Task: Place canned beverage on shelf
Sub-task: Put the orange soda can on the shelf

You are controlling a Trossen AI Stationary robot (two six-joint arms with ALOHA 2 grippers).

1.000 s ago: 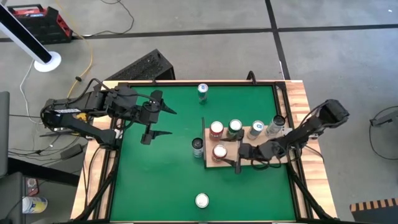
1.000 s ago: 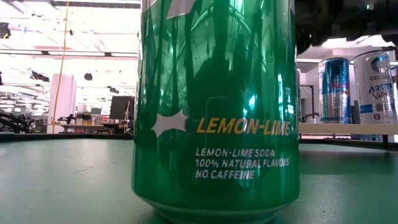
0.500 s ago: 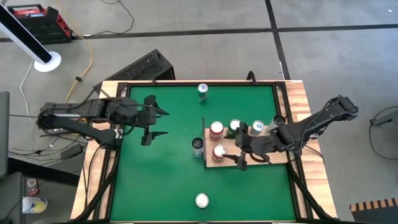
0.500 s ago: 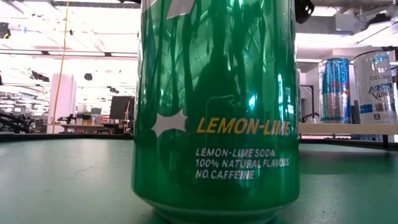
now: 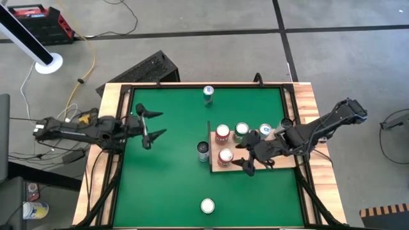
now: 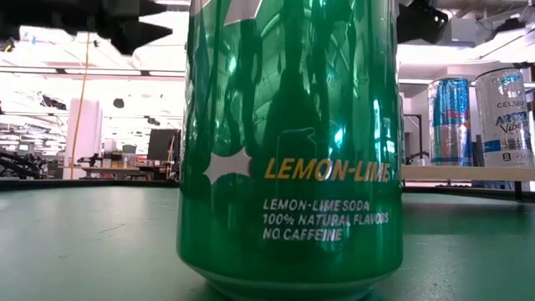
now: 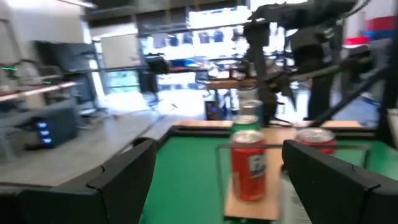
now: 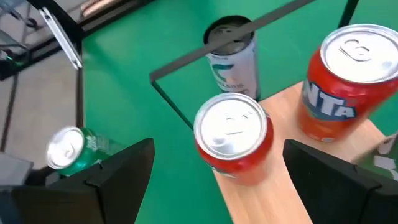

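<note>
Light plain wood, flat and rectangular, forms the shelf (image 5: 285, 161), which lies on the green tabletop (image 5: 172, 185) at its right-hand part, with a thin dark upright edge on the side facing the table's middle. Standing on it are two red-sided cans with silver tops (image 5: 225, 155), a green can (image 5: 241, 130) and a pale can (image 5: 264, 131), so placement appears well advanced. Three cans stand off the board: a dark-topped can with a pale label (image 5: 203, 149) just beside the upright edge, a blue can with a pale top (image 5: 208, 93) near the far rim, and a large green lemon-lime soda can (image 5: 207, 206) near the front rim, which fills the low view. In my judgement these three are what remains. Over the shelf's front portion hangs the right gripper (image 5: 250, 161), fingers spread wide and holding nothing; its wrist view shows the nearer red can between its fingers, untouched. At the table's left edge is the left gripper (image 5: 149, 126), well apart from every can, likewise spread and empty, on its way down.
</note>
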